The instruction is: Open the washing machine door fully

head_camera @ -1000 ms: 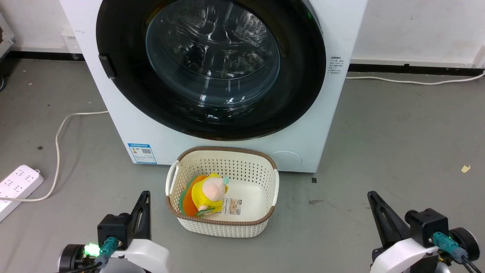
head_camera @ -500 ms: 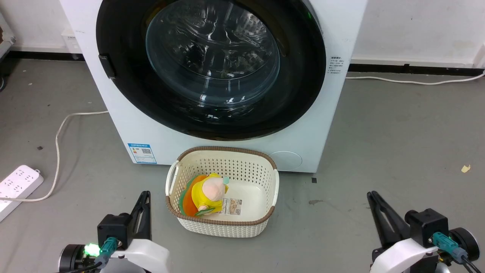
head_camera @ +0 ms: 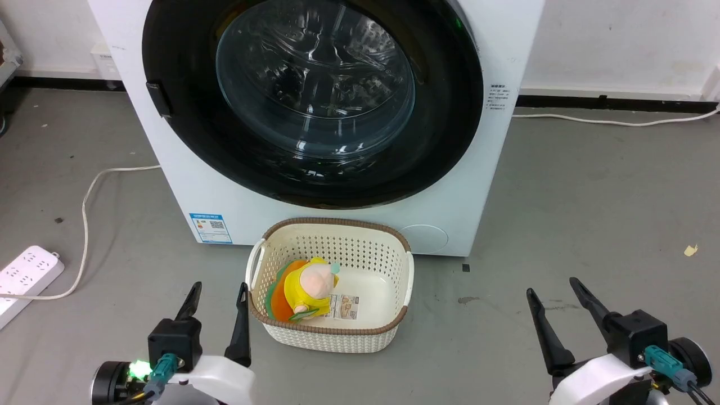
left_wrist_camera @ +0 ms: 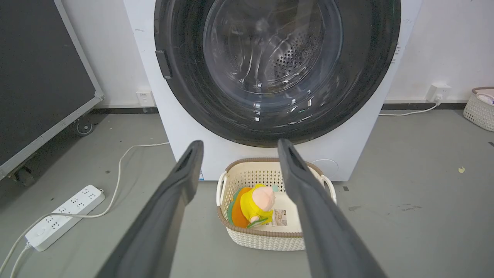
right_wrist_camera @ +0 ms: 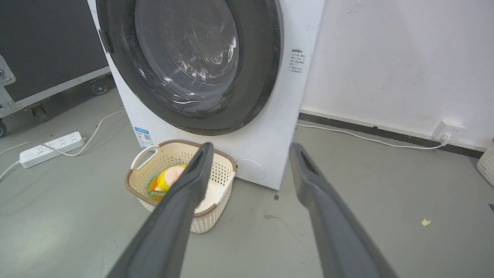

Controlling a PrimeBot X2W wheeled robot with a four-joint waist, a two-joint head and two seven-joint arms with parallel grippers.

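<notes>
Head view: the washing machine door (head_camera: 313,95) is seen shut on the washing machine (head_camera: 478,185), stood on a grey floor (head_camera: 590,185) before a white wall (head_camera: 613,39). A cream basket (head_camera: 337,221) is set just before the machine. The left gripper (head_camera: 219,287) and the right gripper (head_camera: 551,287) are spread wide, empty, short of the machine.

Head cam: high, angled down at washing machine (head_camera: 225,191) front. Wrist cams: low, facing it; right one obliquely from right. Shared: door (head_camera: 450,112), basket (head_camera: 332,340).
</notes>
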